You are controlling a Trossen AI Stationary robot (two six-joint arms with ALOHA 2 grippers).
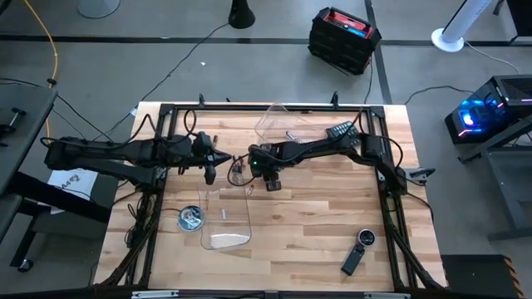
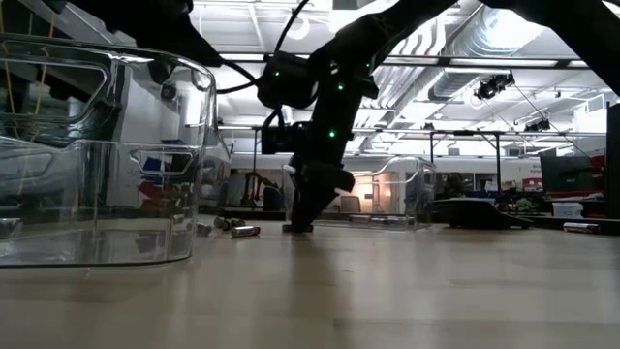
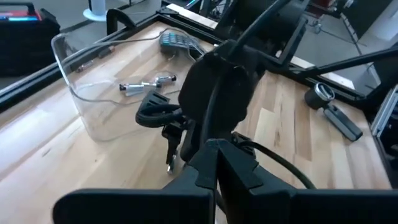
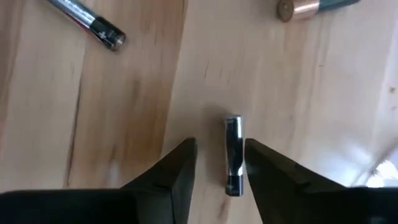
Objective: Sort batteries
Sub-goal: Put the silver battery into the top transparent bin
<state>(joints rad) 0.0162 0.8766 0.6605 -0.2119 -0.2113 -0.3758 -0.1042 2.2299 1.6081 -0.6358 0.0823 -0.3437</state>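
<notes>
A: Starting at 9 o'clock on the table (image 1: 316, 241), what's tough to see? The left gripper (image 1: 210, 174) hangs near the table's middle, a bit toward 10 o'clock. Its own wrist camera mostly shows its dark fingers (image 3: 217, 168) pressed together with no gap, so it's closed tight and I see nothing in it

B: Yep. From overhead the batteries are just specks. There's a round metal dish (image 1: 190, 218) around 8 o'clock with something in it I can't identify, and a clear tray (image 1: 226, 218) just beside it at its 3 o'clock with a pale little cylinder inside. In the low view that near tray (image 2: 97, 155) is cut off at the frame edge

A: And the right gripper (image 1: 252, 190)?

B: It's down at the tabletop near the centre, fingers (image 4: 168, 174) partly spread. A silvery battery (image 4: 233, 155) lies flat on the wood between them, closer to one finger, and I can't tell if either finger touches it. Not gripped as far as I can see. Two more lie nearby: a silvery one with a dark end (image 4: 87, 22) and a copper-tipped one (image 4: 311, 7) that's cut off by the frame

A: Far tray?

B: A second clear tray (image 1: 278, 124) toward 12 o'clock holds a couple of batteries (image 3: 146, 84). Black gadget (image 1: 357, 253) sits at 5 o'clock. No writing I can read on anything
</notes>
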